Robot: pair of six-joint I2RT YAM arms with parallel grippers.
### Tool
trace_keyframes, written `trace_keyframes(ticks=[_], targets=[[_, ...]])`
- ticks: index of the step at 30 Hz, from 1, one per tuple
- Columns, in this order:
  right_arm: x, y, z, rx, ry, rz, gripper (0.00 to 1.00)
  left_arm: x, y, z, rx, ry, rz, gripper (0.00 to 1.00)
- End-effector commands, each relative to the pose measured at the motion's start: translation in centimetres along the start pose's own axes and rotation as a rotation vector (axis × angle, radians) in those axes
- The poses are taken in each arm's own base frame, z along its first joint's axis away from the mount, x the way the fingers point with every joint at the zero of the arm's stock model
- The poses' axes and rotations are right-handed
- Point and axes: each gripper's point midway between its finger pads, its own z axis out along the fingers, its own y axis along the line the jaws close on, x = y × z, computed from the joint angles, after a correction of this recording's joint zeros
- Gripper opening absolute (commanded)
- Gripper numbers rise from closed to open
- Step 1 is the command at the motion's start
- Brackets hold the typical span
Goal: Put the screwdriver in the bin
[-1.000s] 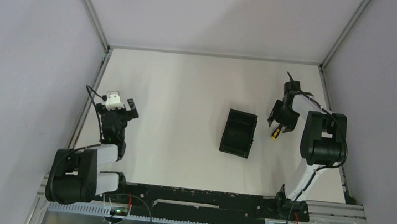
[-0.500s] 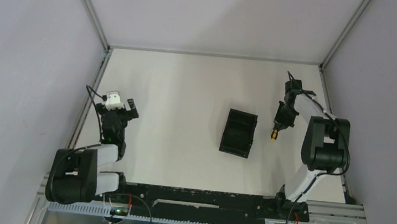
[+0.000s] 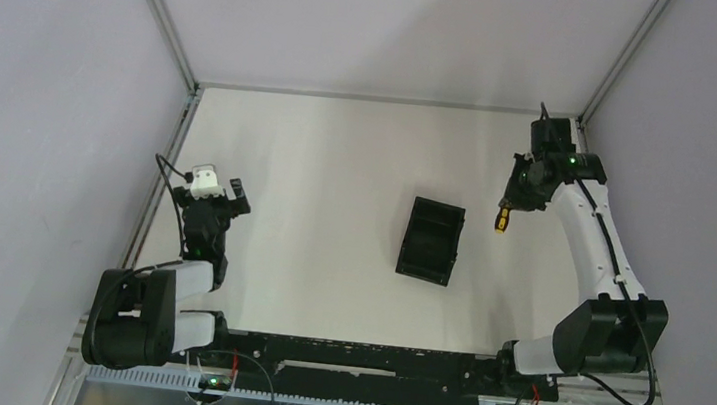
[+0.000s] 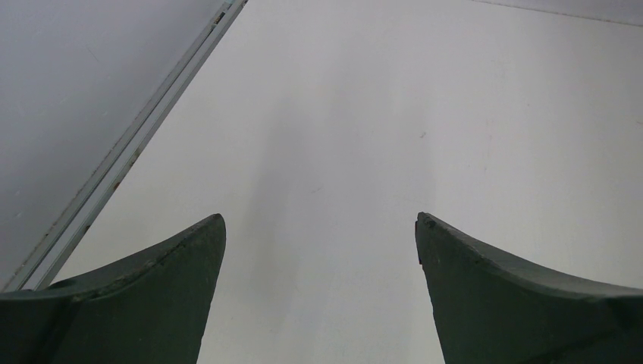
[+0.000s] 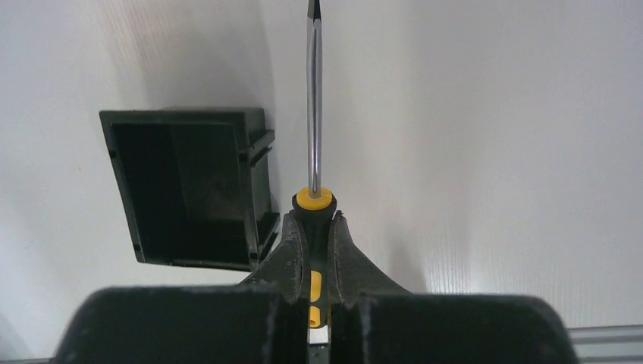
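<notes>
right end effector is seen closed on the screwdriver. the black handle is clamped between the two fingers, and the yellow collar is seen just ahead of the fingertips. the thin metal shaft is pointed straight out in front of the end effector, in line with it. contact between the shaft tip and the counter cannot be told.

the bin is seen on the counter to the left of the right end effector in the wrist view, just beside the handle, open side up. the screwdriver is held outside the bin, alongside its right wall, not over it. in the top view the yellow end of the screwdriver is seen below the end effector, with the bin near it toward the centre of the counter.

left end effector is seen open, jaws spread wide, with only counter shown between its fingers. it is kept well apart from the bin and the screwdriver, near the left frame rail, which is seen ahead and to its left.
</notes>
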Motion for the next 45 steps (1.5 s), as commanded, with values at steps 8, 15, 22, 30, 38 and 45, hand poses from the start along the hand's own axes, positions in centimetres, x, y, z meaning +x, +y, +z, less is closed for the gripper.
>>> trace_keyframes(ticks=[8,15,22,30,38,45], targets=[[4.6,11.5,-1.5,-0.232,-0.063,-0.371,0.0,-3.3,-0.4,1.1,0.005,-0.09,-0.002,1.0],[7.5,13.5,1.6,-0.3,-0.027,-0.485,0.0,-3.3,-0.4,1.1,0.005,-0.089,-0.002,1.0],[9.7,13.1,6.8,-0.194,0.054,-0.587,0.0,-3.3,-0.4,1.1,0.005,-0.089,-0.002,1.0],[10.9,12.0,9.4,-0.112,0.113,-0.575,0.18,-3.3,-0.4,1.1,0.005,-0.09,-0.002,1.0],[9.8,12.1,7.2,-0.131,0.048,-0.555,0.47,-3.3,-0.4,1.1,0.005,-0.09,-0.002,1.0],[5.6,12.5,0.6,-0.239,-0.174,-0.44,0.95,-3.3,-0.4,1.1,0.005,-0.091,-0.002,1.0]])
